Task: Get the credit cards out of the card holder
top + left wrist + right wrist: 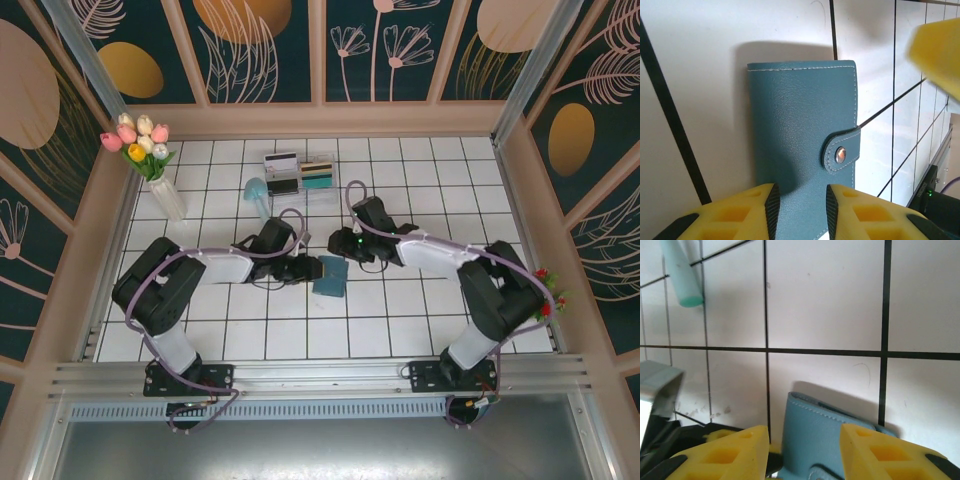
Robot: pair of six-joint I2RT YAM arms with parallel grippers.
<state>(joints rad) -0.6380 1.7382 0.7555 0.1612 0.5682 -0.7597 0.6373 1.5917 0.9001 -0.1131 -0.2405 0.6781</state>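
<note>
You're looking at a card holder [802,145] of grained, matt, leather-like stuff with pale stitching [800,69] and a shiny metal snap [840,154], on smooth, faintly glossy white tiles [715,40].

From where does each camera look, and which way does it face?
Top external: above and behind the bases, looking down on the table; both arms, left claw, right claw.
Left wrist: on the left arm, looking down at the card holder; its yellow fingers show.
Right wrist: on the right arm, looking across tiles; its yellow fingers show.
Shared: the card holder, in all three.
</note>
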